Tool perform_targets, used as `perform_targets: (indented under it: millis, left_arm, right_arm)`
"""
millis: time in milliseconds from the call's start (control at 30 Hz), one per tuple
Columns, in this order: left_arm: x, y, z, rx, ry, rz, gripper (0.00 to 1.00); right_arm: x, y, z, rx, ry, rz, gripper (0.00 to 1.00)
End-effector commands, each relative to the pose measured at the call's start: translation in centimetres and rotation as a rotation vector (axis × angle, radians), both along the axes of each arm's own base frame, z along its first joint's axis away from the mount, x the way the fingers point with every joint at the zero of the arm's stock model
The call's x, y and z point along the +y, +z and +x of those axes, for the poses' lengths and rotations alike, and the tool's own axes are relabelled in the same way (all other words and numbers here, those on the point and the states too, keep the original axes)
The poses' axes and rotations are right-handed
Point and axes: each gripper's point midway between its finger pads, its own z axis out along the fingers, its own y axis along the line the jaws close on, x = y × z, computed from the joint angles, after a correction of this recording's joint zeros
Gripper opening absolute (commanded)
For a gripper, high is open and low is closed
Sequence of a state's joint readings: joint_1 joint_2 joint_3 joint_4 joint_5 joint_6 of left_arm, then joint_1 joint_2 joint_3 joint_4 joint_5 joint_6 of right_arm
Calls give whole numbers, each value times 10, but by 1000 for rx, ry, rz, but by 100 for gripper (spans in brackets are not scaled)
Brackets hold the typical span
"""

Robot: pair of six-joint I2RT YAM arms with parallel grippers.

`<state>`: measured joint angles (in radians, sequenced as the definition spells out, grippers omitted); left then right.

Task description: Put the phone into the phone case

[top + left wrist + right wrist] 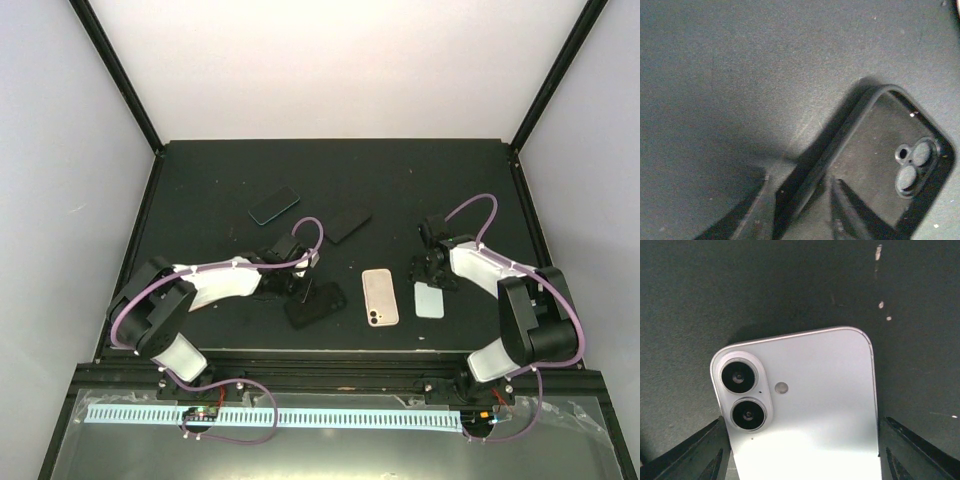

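left end effector (799, 185) astride phone case (867, 150) rim, clamp unclear | right end effector (802, 425) flanking phone (812, 375) long edges, clamp unclear | phone looks rigid, slick, fragile: grip by edges

The phone (429, 299) is pale bluish white and lies flat, back up, at 4 o'clock from the middle of the overhead view, with two round lenses stacked in one corner. The case (315, 304), black with a raised rim and two lens holes, lies apart at the phone's 9 o'clock.
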<state>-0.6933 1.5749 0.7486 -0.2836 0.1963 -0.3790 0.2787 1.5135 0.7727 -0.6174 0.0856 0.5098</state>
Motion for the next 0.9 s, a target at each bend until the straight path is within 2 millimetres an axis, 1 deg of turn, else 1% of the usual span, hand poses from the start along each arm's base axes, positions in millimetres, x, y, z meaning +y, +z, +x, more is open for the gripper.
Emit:
perform_targets:
  millis: [0,133,200,267,367,433,500,600,633,733,867]
  left_arm:
    - [17,-14,-5,16,15,108,25]
    - [24,-14,-7,26,57,133,9]
    - [30,-14,-7,30,93,149,4]
    - [34,-12,-8,32,121,153,2]
    - [38,-6,-8,30,163,153,1]
    - [39,0,-8,34,196,135,2]
    - [37,3,-8,53,228,99,1]
    - [29,0,-11,99,261,8,1]
    - [26,-2,-10,111,276,-26,2]
    - [24,-9,-13,160,327,-86,2]
    - [22,-7,-12,180,375,-147,1]
  right_arm:
    - [7,15,12,-58,15,41,64]
    - [8,16,15,-62,17,39,64]
    - [7,13,17,-51,22,27,65]
    - [6,9,16,-29,29,15,70]
    - [2,11,11,-20,29,-13,83]
    - [0,10,5,-12,30,-14,87]
    - [-2,9,-4,5,17,-19,88]
    - [2,6,-13,7,20,-3,88]
    - [2,4,-14,10,22,-5,88]
    - [0,0,-20,39,22,-41,88]
    - [1,-1,-24,43,29,-70,88]
